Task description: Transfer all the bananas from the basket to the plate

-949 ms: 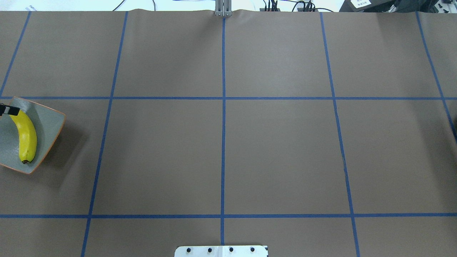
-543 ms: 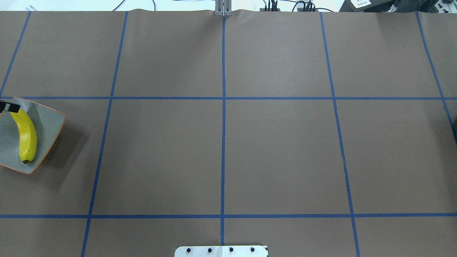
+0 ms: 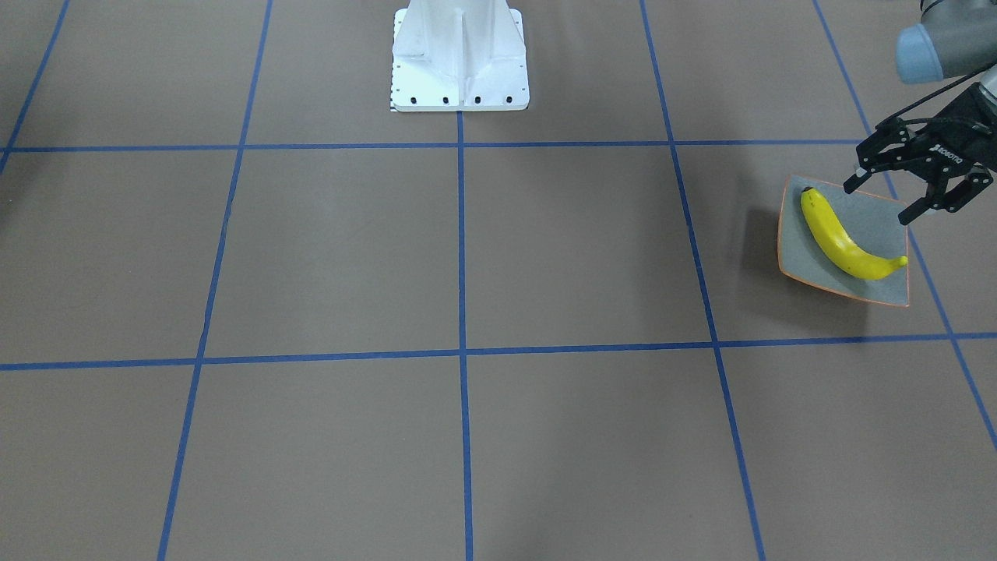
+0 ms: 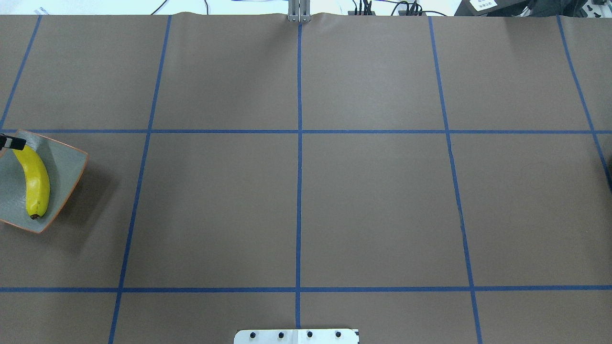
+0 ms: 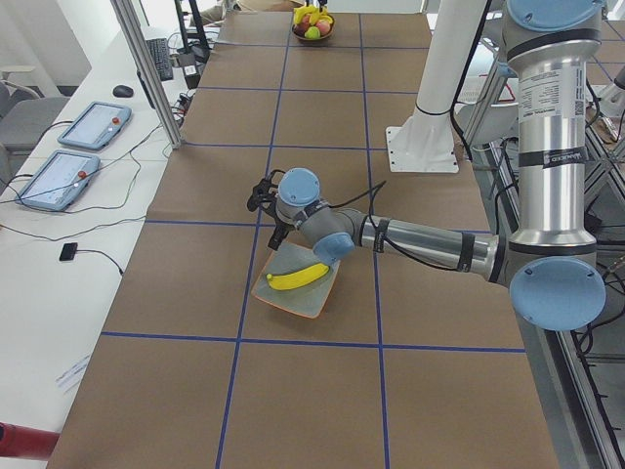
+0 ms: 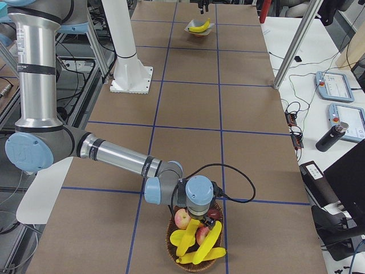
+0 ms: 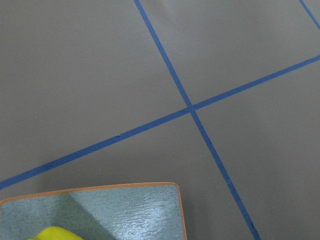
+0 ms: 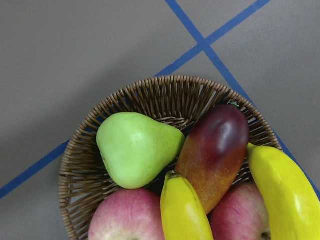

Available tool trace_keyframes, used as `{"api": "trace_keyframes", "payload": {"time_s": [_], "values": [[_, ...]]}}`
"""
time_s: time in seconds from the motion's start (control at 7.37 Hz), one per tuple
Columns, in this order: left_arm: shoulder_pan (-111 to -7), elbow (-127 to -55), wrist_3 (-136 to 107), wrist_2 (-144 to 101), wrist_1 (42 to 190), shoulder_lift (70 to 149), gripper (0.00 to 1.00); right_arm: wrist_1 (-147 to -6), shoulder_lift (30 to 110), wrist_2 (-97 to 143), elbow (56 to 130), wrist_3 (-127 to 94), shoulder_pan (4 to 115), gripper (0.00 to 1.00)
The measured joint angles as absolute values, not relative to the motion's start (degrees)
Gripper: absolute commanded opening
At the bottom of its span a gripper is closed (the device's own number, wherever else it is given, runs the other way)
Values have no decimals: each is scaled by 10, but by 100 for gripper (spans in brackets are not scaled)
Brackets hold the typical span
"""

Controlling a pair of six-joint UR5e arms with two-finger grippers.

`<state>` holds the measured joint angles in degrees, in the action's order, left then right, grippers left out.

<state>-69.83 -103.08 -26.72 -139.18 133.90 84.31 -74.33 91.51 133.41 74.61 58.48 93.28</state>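
Bananas are split between two spots. One banana (image 3: 841, 238) lies flat on the plate (image 3: 868, 222), running corner to corner, its dark stem tip toward the upper left of the dish. The plate sits on the tabletop (image 3: 545, 257) at the right edge of the front-facing view, just above a blue tape line. The left gripper (image 3: 882, 196) hangs over the plate's upper right rim with its jaws spread wide, holding nothing and clear of the banana.

At the bottom of the exterior right view, the basket (image 6: 171, 240) holds three more bananas (image 6: 208, 242), lying against each other toward its lower side. A green pear (image 8: 135, 147), a dark red fruit, perhaps a mango (image 8: 215, 150), and pink apples (image 8: 125, 217) share the basket with them. The right gripper (image 6: 198, 212) sits just over the fruit, its jaws wide open.
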Motion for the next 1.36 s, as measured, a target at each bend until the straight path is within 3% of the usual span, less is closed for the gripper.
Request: {"api": "trace_keyframes", "payload": {"time_s": [0.14, 0.27, 0.68, 0.81, 1.36], "values": [[-699, -1032, -267, -1391, 1340, 842, 100, -743, 905, 1333, 723, 601, 933, 85], [-699, -1033, -267, -1390, 1340, 841, 100, -742, 901, 1333, 709, 608, 933, 74], [-699, -1034, -267, -1388, 1340, 840, 100, -742, 905, 1330, 694, 614, 933, 15], [-699, -1035, -267, -1388, 1340, 840, 100, -741, 905, 1327, 692, 614, 933, 1], [-699, -1036, -267, -1391, 1340, 841, 100, -751, 885, 1327, 702, 610, 942, 0]]}}
